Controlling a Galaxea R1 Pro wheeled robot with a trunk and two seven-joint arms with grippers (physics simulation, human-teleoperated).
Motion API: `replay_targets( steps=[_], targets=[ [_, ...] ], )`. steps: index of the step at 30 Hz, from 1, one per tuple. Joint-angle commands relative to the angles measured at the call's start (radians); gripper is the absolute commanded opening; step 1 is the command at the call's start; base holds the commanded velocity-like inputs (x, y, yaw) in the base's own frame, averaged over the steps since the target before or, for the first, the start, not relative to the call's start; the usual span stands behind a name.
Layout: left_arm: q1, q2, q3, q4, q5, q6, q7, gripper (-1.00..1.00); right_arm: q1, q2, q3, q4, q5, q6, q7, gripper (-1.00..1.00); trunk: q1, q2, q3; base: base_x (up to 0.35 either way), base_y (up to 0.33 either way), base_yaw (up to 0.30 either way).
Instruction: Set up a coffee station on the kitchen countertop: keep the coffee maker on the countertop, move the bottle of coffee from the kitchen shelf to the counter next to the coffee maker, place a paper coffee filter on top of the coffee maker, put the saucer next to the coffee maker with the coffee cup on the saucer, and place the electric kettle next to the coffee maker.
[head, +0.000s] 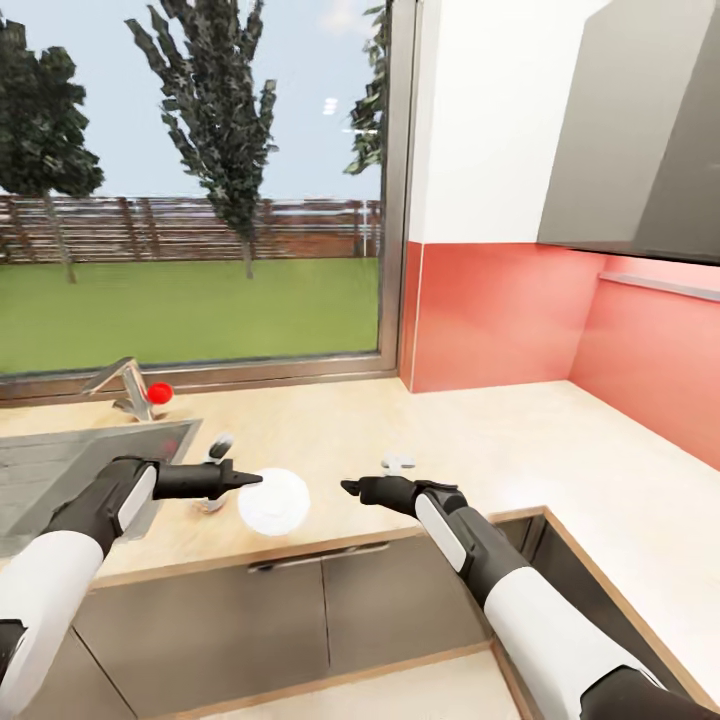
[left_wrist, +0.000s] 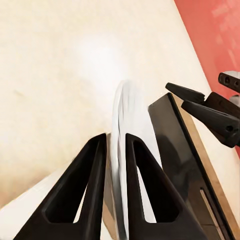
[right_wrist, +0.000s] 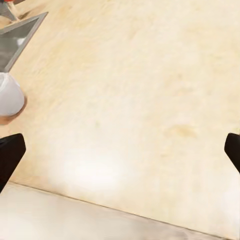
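The left claw (head: 250, 480) pinches the saucer (head: 274, 501) edge-on over the table (head: 520, 450) — a thin grip, it may slip; right claw (head: 348, 487) hangs spread, empty.

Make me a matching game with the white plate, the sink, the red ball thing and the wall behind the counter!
Things:
1. saucer
2. sink
3. red knob
4. wall

Descriptions:
A. coral red, behind the kitchen countertop
B. by the tap, under the window
C. grey metal, set into the countertop
D. pinched on its edge in the left gripper

Pairs: 1-D, 2-C, 3-B, 4-A
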Motion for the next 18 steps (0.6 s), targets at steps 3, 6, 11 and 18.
replay_targets(
  steps=[3, 6, 11, 18],
  targets=[
    [-0.001, 0.001, -0.004, 0.001, 0.004, 0.003, 0.0, -1.0, -0.001, 0.0, 0.0, -0.001, -0.002, 0.004, 0.001, 1.0, 0.0, -0.002, -0.001, -0.274, -0.179, 0.266],
    [-0.001, 0.001, -0.004, 0.002, 0.003, 0.003, 0.0, -1.0, -0.001, 0.0, 0.0, 0.0, -0.001, 0.004, 0.001, 1.0, 0.0, -0.002, 0.0, -0.274, -0.175, 0.266],
    [0.022, 0.006, -0.004, 0.007, 0.002, -0.001, -0.001, -1.0, -0.001, 0.0, 0.005, 0.001, -0.001, 0.004, 0.001, 1.0, 0.0, -0.002, 0.003, -0.275, -0.173, 0.266],
    [0.191, 0.022, 0.054, 0.018, 0.001, -0.122, -0.02, -1.0, -0.001, 0.007, 0.07, 0.038, 0.009, -0.006, 0.0, 1.0, 0.0, -0.002, 0.005, -0.254, -0.154, 0.204]
  ],
)
